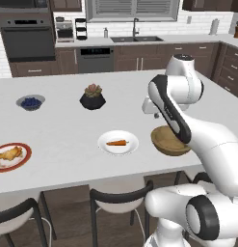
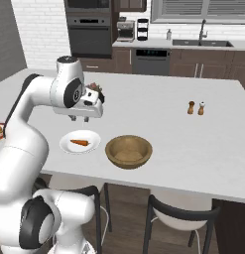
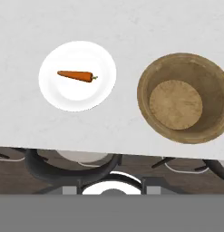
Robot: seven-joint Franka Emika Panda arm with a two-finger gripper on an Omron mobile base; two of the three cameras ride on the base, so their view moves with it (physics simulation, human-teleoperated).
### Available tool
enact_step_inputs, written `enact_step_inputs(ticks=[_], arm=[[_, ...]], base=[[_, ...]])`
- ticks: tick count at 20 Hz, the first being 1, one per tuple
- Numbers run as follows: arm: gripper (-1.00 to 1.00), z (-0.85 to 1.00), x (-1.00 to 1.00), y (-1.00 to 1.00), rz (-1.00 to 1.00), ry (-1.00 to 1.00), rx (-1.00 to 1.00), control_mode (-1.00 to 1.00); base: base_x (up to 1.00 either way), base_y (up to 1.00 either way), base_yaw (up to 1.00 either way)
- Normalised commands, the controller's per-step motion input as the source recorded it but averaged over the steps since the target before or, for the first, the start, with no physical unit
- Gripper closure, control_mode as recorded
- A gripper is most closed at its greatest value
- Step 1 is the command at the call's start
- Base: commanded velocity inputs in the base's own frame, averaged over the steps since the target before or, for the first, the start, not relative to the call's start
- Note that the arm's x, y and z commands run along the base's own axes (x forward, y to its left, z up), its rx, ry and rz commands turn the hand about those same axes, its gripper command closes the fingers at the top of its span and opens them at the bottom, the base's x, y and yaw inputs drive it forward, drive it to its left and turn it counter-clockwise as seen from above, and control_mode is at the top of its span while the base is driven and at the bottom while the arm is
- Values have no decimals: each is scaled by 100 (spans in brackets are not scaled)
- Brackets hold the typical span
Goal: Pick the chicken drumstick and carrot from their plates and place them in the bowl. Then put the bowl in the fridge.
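nearest the robot, at the front edge of the white table [image 1: 62,125], three dark chairs are tucked under it in the left base view; one of them is [image 1: 118,200]. on the table just past that edge stand three dishes in a rough row: one wooden bowl [image 2: 129,151], with nothing in it, one plain white plate [image 2: 80,142] just beside it, and, well apart to the left, one red-rimmed plate [image 1: 12,157].

one carrot [image 3: 76,75] lies flat across the middle of the white plate. one chicken drumstick [image 1: 9,154] lies on the red-rimmed plate.

the claw [image 2: 78,118] hangs above the table, pointing down, high over the gap between the white plate and the wooden bowl and clear of both. nothing is between its tips. how far apart the tips stand i cannot tell; they are small and dark against the arm in the right base view.

farther back on the table sit one black pot with a succulent [image 1: 92,98] and one small grey bowl of blueberries [image 1: 30,102], well apart from each other. off to the right side stand two small shakers [image 2: 196,107], one dark and one pale, just beside each other.

beyond the table, along the back wall, are one oven [image 1: 26,36], one dishwasher [image 1: 95,59] and one sink with a tap [image 1: 135,37].
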Motion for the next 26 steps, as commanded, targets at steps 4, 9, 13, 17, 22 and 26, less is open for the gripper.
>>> enact_step_inputs(ticks=[4, 9, 13, 17, 22, 26], arm=[[-100, 0, -27, 0, 0, 0, 0, -100], [-100, -10, -66, 20, 7, -6, -5, -100], [-100, -24, -8, 47, 17, 1, -9, -100], [-100, -42, 11, 33, 29, 16, -3, -100], [-100, -28, 40, 47, 38, 12, -3, -100], [-100, -24, 71, 35, 32, 31, -8, -100]], base=[[0, 0, 0], [0, 0, 0], [0, 0, 0], [0, 0, 0], [0, 0, 0], [0, 0, 0]])
